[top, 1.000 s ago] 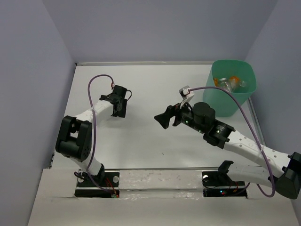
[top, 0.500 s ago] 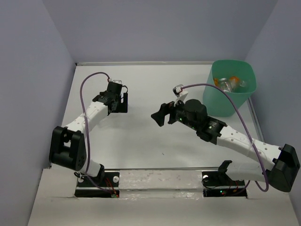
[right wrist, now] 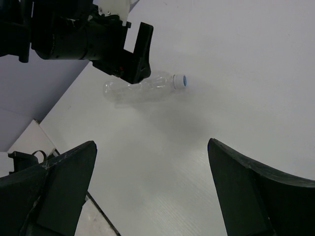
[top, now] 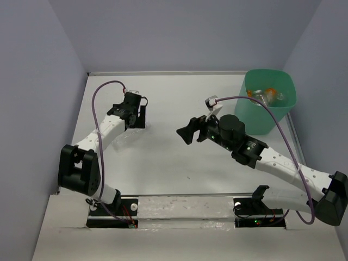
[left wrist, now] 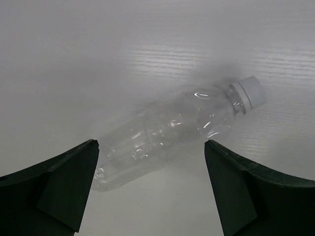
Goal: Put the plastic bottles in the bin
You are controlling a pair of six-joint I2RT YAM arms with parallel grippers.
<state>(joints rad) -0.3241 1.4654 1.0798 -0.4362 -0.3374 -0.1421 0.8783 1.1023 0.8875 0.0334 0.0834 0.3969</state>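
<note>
Lilac walls, white tbl, soft even light

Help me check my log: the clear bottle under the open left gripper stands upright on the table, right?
No. The left wrist view shows the clear bottle lying on its side, not upright, on the table under the open left gripper.

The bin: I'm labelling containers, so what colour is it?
The bin is plain mint green; the top external view shows it best.
</note>
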